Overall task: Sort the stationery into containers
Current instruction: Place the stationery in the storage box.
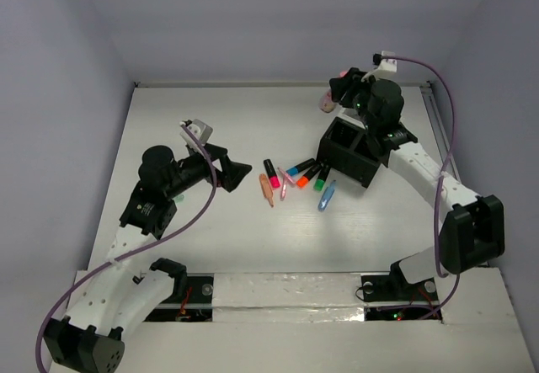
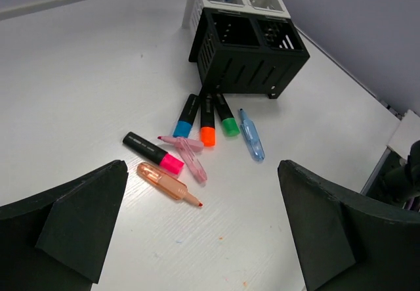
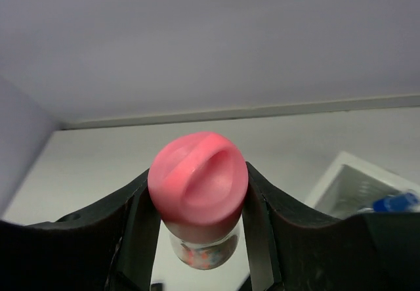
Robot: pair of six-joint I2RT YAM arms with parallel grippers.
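Pens [image 1: 308, 175] nr table [image 1: 185, 120] ctr, edges far.

Saw bare table [image 1: 185, 120] left of the markers [image 1: 295, 179], wide enough for a gripper. Found those markers crowded against the near wall of the black box [image 1: 347, 150], barring a low pass. Saw right arm [image 1: 421, 167] hemming its far right side.

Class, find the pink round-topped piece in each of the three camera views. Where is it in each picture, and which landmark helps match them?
Top external: the pink round-topped piece is upper right of centre, in the right gripper, above the black box in the picture.
Left wrist: not in view.
Right wrist: mid-frame, clamped by that gripper.
Landmark: the table's far edge, seen in all three views.
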